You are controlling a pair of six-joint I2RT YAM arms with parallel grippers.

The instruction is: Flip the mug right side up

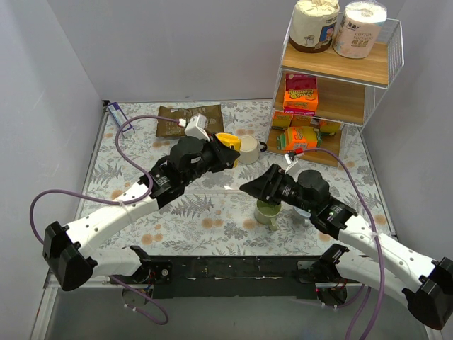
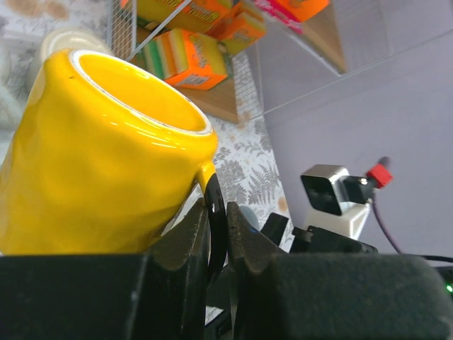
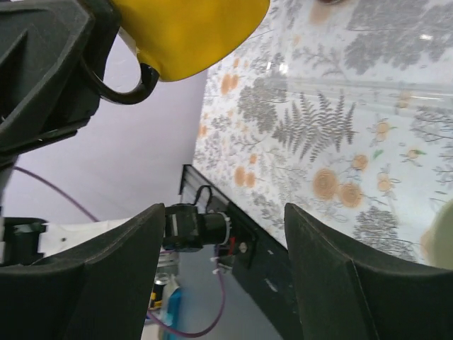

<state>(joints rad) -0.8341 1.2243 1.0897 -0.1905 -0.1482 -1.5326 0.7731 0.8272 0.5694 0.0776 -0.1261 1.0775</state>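
Top external view shows a counter covered in a pale cloth printed with ferns and orange blossoms, closed in on the left, back and right by plain lilac-grey walls. A wire rack with wooden shelves stands in the far right corner and holds a tub and a paper roll on top, with an orange packet below. A brown packet lies flat near the back wall. The left claw is clamped on the handle of the yellow mug, which sits tilted, its base angled upward toward the rack, just beside a cream cup. The right claw has its fingers spread apart and holds nothing, near a green cup standing upright at the front.
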